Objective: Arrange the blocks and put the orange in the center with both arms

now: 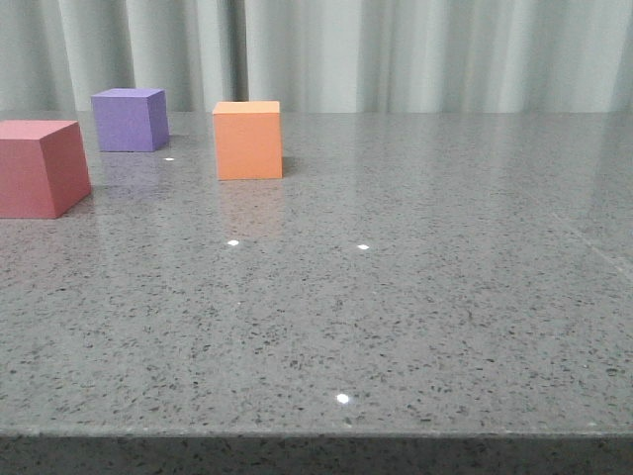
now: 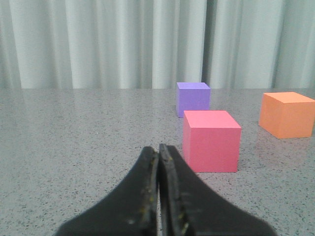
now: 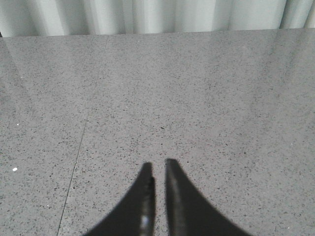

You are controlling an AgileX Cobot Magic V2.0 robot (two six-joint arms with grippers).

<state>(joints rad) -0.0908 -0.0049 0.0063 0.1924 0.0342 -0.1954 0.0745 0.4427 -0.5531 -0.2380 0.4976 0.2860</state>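
A pink-red cube (image 1: pixel 40 167), a purple cube (image 1: pixel 130 120) and an orange cube (image 1: pixel 248 140) (all plain, unmarked) sit on a grey speckled table (image 1: pixel 415 297) before pale pleated curtains (image 1: pixel 415 49)

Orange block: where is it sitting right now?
In the front view the orange block stands on the table's left half, toward the back, right of the purple block and behind-right of the pink block, touching neither.

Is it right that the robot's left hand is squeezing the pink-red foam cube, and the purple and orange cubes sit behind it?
Not quite. The left hand is shut on nothing; the pink-red foam cube sits apart from it on the table, as the left wrist view shows. The purple foam cube and orange foam cube do sit farther back.
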